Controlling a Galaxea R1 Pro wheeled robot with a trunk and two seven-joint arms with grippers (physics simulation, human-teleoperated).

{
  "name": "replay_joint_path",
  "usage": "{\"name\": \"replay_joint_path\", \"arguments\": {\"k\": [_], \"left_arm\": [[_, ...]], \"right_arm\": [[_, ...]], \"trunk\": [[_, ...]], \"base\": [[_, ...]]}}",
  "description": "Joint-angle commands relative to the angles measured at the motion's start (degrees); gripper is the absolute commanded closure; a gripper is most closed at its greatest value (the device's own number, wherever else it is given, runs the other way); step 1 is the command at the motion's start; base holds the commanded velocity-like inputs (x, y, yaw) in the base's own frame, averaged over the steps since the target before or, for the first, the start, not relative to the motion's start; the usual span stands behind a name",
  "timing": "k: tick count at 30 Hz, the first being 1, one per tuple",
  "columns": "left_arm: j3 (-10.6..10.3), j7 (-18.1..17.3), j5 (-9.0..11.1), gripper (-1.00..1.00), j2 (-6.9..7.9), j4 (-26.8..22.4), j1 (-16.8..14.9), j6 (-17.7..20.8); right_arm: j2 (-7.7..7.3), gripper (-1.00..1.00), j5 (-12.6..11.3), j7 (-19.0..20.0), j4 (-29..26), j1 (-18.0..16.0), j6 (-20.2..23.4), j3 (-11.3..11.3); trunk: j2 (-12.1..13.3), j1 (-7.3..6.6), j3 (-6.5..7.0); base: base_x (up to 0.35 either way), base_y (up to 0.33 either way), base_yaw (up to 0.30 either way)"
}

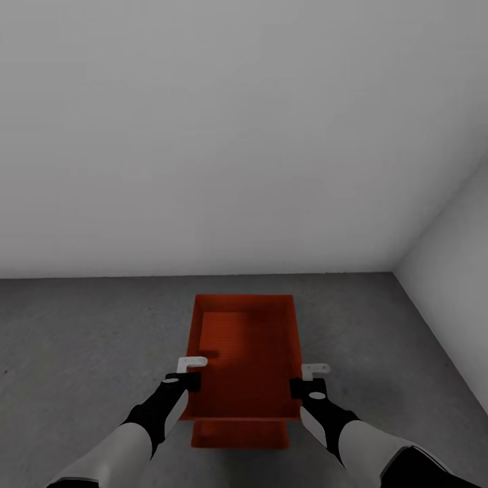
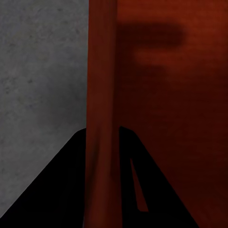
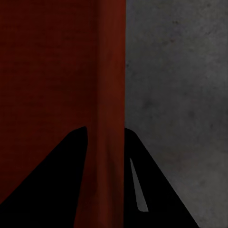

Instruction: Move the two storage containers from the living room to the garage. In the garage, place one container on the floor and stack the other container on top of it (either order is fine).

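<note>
I am in the garage, over the dark grey floor (image 1: 81,339). A red-orange storage container (image 1: 247,346) hangs in front of me, held by both arms. My left gripper (image 1: 192,374) is shut on its left wall (image 2: 100,71), one finger on each side of the wall. On the opposite side my right gripper (image 1: 309,381) is shut on the right wall (image 3: 111,71) in the same way. A second storage container (image 1: 240,434) lies lower down, mostly hidden under the held one, with only its near end showing.
A plain white wall (image 1: 203,135) stands straight ahead, just past the containers. Another white wall (image 1: 454,271) closes the right side and meets it in a corner. Bare concrete stretches to the left.
</note>
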Motion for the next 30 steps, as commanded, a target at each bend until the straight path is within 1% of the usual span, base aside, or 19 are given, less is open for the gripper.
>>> {"name": "replay_joint_path", "arguments": {"k": [1,4,10,30], "left_arm": [[-0.4,0.5,-0.1,1.0,0.11,0.5,0.0,0.4],[-0.4,0.5,-0.1,1.0,0.11,0.5,0.0,0.4],[-0.4,0.5,-0.1,1.0,0.11,0.5,0.0,0.4],[-0.4,0.4,-0.1,1.0,0.12,0.5,0.0,0.4]], "right_arm": [[-0.16,1.0,0.5,-0.1,-0.1,-0.1,-1.2,-0.9],[-0.13,1.0,0.5,-0.1,-0.1,-0.1,-1.2,-0.9],[-0.13,1.0,0.5,-0.1,-0.1,-0.1,-1.2,-0.9],[-0.15,1.0,0.5,-0.1,-0.1,-0.1,-1.2,-0.9]], "trunk": [[0.0,0.01,-0.04],[0.0,0.01,-0.04],[-2.5,1.32,-1.12],[-2.5,1.32,-1.12]], "base": [[0.0,0.0,0.0],[0.0,0.0,0.0],[0.0,0.0,0.0],[-0.011,0.0,0.0]]}}
